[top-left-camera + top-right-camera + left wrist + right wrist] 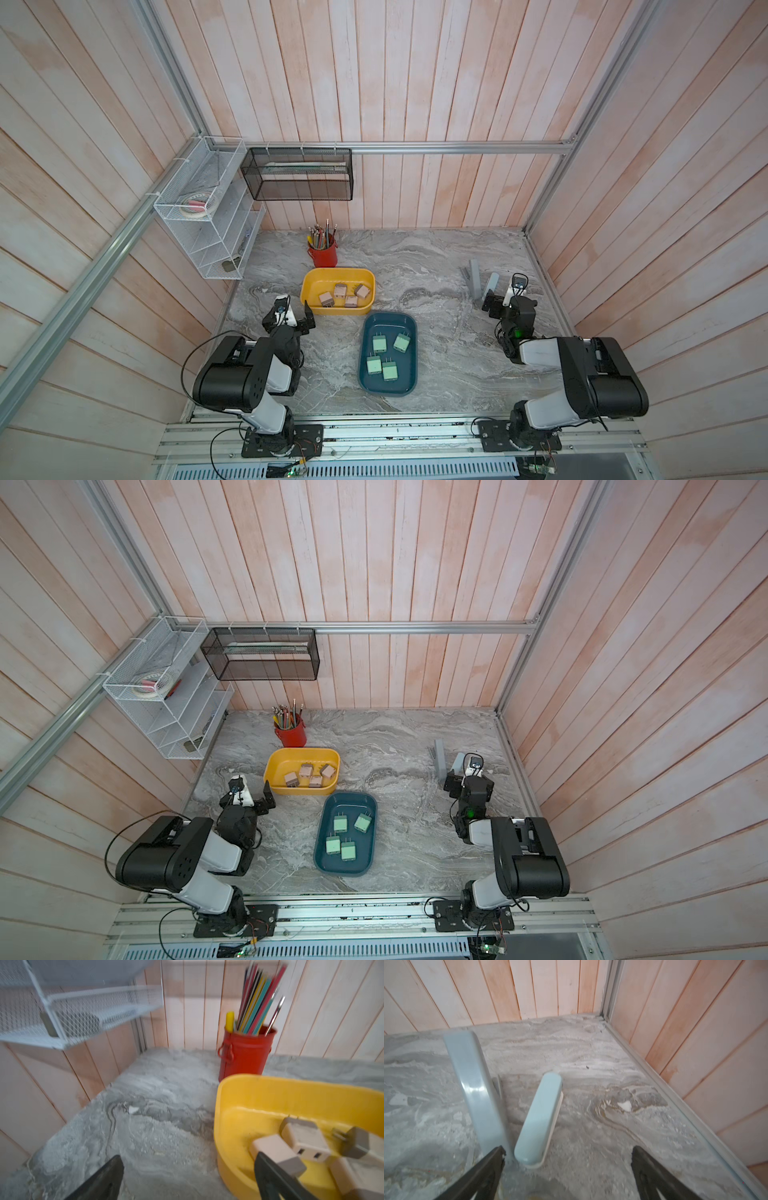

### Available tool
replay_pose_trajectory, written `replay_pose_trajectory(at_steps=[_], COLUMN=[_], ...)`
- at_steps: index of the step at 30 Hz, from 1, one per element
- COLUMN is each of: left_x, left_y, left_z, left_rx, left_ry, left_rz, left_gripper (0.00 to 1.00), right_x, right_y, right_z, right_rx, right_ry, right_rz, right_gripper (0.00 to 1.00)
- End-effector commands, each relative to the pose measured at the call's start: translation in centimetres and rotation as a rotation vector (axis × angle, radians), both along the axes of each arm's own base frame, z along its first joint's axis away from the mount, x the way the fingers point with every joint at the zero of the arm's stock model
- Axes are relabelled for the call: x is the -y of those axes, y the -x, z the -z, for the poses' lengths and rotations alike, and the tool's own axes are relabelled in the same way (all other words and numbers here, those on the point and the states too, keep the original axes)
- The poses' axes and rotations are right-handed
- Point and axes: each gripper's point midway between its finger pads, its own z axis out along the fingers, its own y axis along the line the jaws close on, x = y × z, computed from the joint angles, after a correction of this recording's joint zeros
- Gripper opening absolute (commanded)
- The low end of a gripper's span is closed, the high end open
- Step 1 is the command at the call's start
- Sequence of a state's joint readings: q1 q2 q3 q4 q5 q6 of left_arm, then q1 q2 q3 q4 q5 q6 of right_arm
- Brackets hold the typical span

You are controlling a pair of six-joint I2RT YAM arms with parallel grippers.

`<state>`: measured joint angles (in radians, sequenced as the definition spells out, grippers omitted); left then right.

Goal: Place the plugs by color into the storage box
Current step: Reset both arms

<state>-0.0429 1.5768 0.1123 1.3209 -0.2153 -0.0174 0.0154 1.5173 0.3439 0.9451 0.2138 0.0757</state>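
Observation:
Several pinkish-tan plugs (pixel 340 291) lie in the yellow storage box (pixel 337 271). Several mint green plugs (pixel 379 343) lie prongs-up in the dark blue box (pixel 392 322) in front of it. Both top views show this. My left gripper (pixel 291 318) stands open and holds nothing, beside the yellow box's near left corner. In the left wrist view one finger overlaps the yellow box (pixel 291 1086) and a tan plug (pixel 274 1151). My right gripper (pixel 505 299) is open and holds nothing at the far right. It faces two pale blue-grey sticks (pixel 539 1118).
A red cup of pencils (pixel 323 253) stands behind the yellow box. A white wire shelf (pixel 208 216) and a black mesh basket (pixel 297 174) hang on the left and back walls. An upright grey stick (pixel 473 282) stands beside my right gripper. Walls enclose the table.

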Motion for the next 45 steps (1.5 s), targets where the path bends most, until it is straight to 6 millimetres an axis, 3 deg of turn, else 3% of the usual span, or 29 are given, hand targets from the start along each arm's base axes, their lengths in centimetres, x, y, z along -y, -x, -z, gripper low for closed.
replay_pose_trajectory(at_steps=[1,3,4,7,9,10,13,17,45], left_x=[1.1,0.9,0.7,0.2,-0.3,-0.3,0.1,1.8,1.9], left_y=[-0.8,-0.8,-1.1,-2.4,-3.4,-3.6,-2.9,-3.7,-4.1], left_z=[-4.1,-4.1,-3.7,-3.3,-2.4,-2.8,-3.0,-2.7,-2.5], left_rx=[0.160,0.163,0.130,0.102,0.030,0.047,0.074,0.041,0.022], left_ry=[-0.006,-0.006,0.002,-0.002,0.019,0.020,0.010,-0.009,0.018], left_rz=[0.086,0.076,0.065,0.032,-0.002,0.001,0.031,0.134,0.189], left_gripper=[1.00,1.00,1.00,1.00,1.00,1.00,1.00,1.00,1.00], right_x=[-0.8,-0.7,-0.4,-0.6,-0.7,-0.7,-0.9,-1.0,-1.0], right_y=[0.9,2.5,2.6,1.1,1.4,1.6,1.6,1.3,1.4], right_z=[-2.4,-3.6,-3.3,-2.5,-2.8,-3.1,-2.9,-2.9,-2.9], right_rx=[0.146,0.274,0.260,0.172,0.205,0.231,0.218,0.216,0.213], right_ry=[0.020,0.018,0.012,0.007,0.009,0.015,0.015,0.016,0.015], right_rz=[-0.080,-0.093,-0.077,-0.090,-0.095,-0.099,-0.111,-0.117,-0.118], right_gripper=[0.98,0.98,0.98,0.98,0.98,0.98,0.98,0.98,0.98])
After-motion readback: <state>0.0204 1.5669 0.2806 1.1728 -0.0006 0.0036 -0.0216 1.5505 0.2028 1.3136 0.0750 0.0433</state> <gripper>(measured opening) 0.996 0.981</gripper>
